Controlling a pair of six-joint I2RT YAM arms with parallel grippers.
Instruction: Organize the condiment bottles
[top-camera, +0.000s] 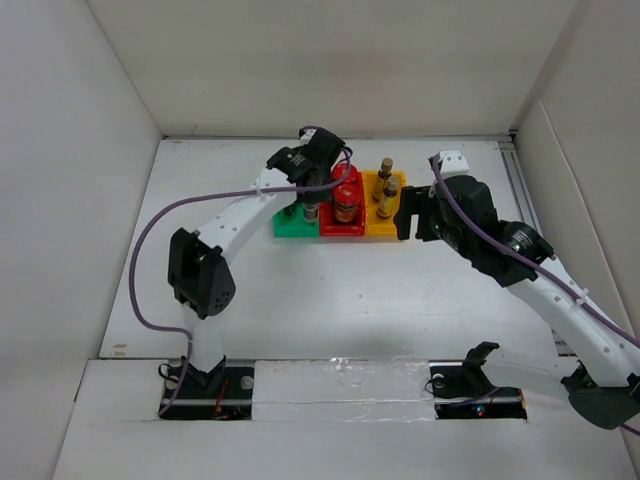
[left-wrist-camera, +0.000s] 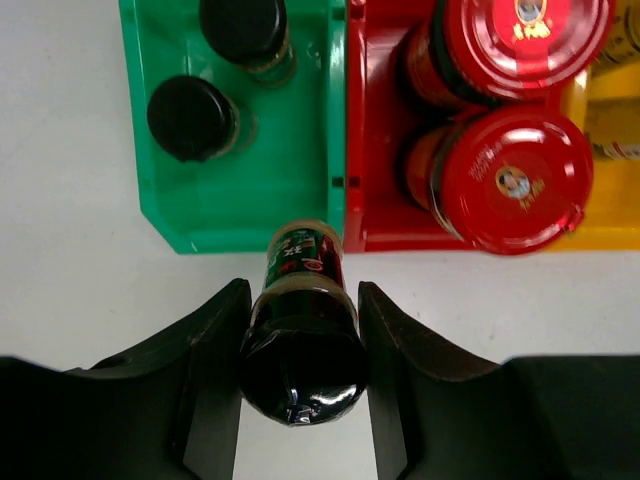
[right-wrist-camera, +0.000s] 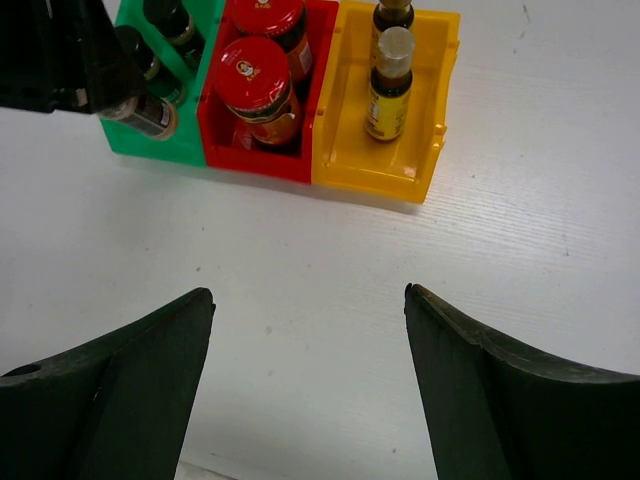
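Gripping black-capped bottle (left-wrist-camera: 300, 372) in closed left gripper (left-wrist-camera: 302, 300), at green bin (left-wrist-camera: 190, 225) front lip. Best: clear lip, lower into bare corner away from two binned bottles (left-wrist-camera: 190, 118), then release. Right gripper (right-wrist-camera: 308, 293) spread wide, empty.

Three little plastic bins sit in a row on the white bench (right-wrist-camera: 300, 260), side by side and touching. The green bin (right-wrist-camera: 185, 150) is on the left, the red bin (right-wrist-camera: 258, 163) is in the middle, and the yellow bin (right-wrist-camera: 375, 182) is on the right.
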